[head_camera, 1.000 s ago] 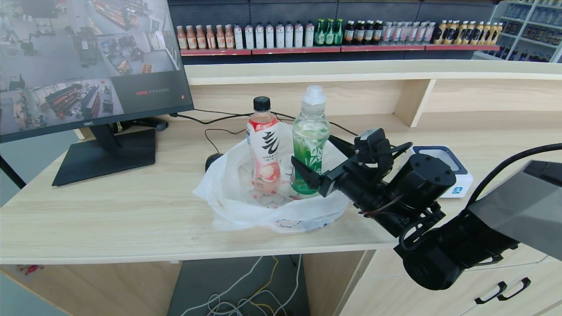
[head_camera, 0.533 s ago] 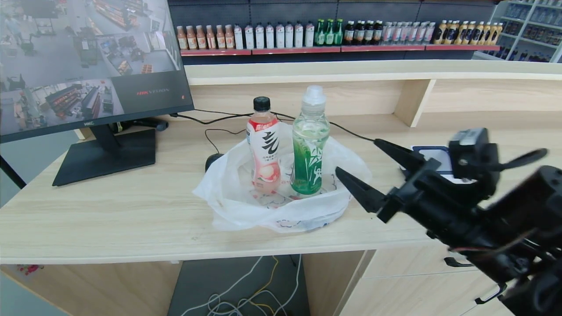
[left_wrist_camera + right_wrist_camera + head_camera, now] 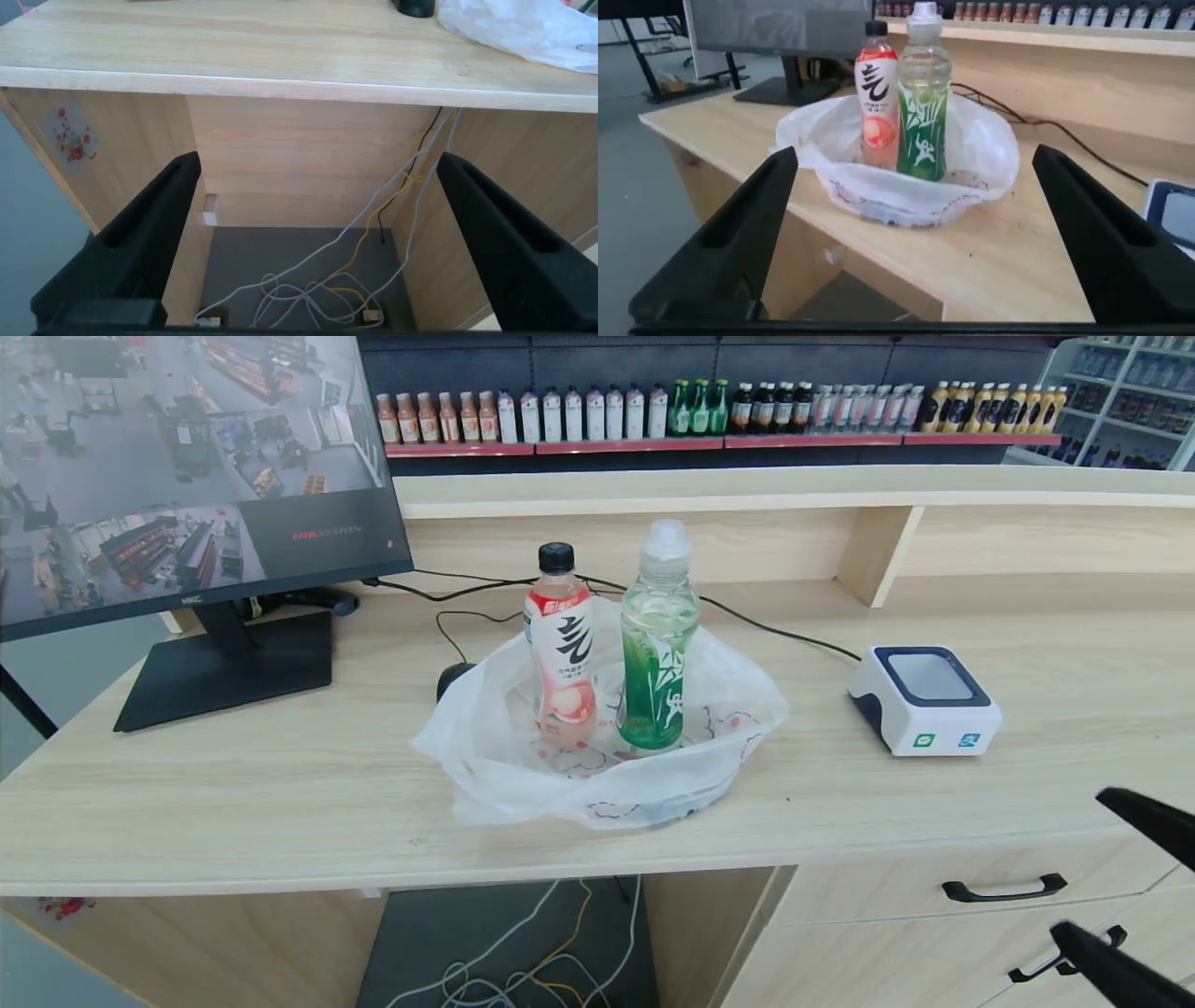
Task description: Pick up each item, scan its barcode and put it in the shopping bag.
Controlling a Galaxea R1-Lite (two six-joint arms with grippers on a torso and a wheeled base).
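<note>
Upright, pink-label bottle (image 3: pixel 560 649) and green leaf-print bottle (image 3: pixel 657 653) inside shopping bag (image 3: pixel 485 765) on bench (image 3: pixel 233 803); scanner (image 3: pixel 924 700) right of bag; cables (image 3: pixel 308 291) below bag. Left gripper (image 3: pixel 320 161), right gripper (image 3: pixel 915 159) spread wide, empty.

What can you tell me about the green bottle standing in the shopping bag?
The green bottle is clear plastic with a tall, translucent whitish cap. Pale liquid shows in its upper body, and a green label with a white leaf pattern wraps the lower half. It stands upright and closed inside the open white shopping bag on the wooden counter, its base on the bag's bottom. It is just to the robot's right of the pink bottle and taller than it. Whether the two touch cannot be told.
</note>
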